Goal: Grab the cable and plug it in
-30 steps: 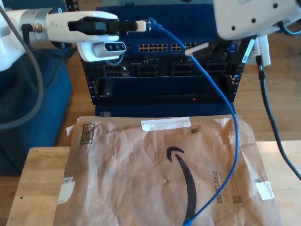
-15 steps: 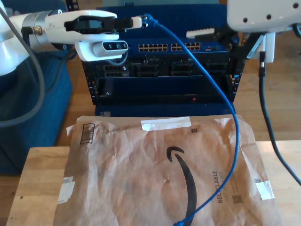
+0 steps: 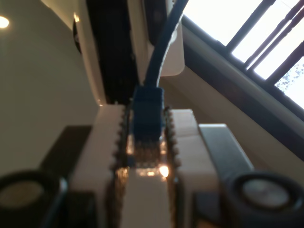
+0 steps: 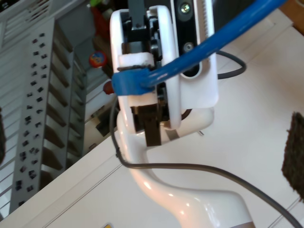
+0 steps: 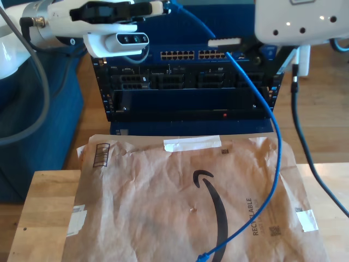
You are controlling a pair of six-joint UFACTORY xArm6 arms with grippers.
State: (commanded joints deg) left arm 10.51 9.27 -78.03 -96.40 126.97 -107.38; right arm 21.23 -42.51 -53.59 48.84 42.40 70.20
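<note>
The blue cable (image 5: 272, 131) hangs from my first gripper (image 5: 159, 7) at the top of the exterior view's left. It sweeps down the right and ends in a loose plug (image 5: 203, 255) on the brown envelope (image 5: 163, 202). My first gripper (image 3: 145, 137) is shut on the other plug (image 3: 148, 111); the second wrist view looks straight at that grip (image 4: 135, 80). My second gripper (image 5: 240, 48) hovers at the exterior view's upper right, beside the cable in front of the switch ports (image 5: 180, 55). It stands open, one white finger (image 5: 223, 41) showing, nothing held.
A dark blue network rack (image 5: 185, 93) with rows of ports stands behind the wooden table (image 5: 46, 207). The taped envelope covers most of the table. Thick grey and black robot cables (image 5: 305, 153) hang at both sides of the exterior view.
My first gripper has risen with the plug. The cable's loose end slid left across the envelope. My second gripper's finger moved up and towards the exterior view's left, closer to the cable.
</note>
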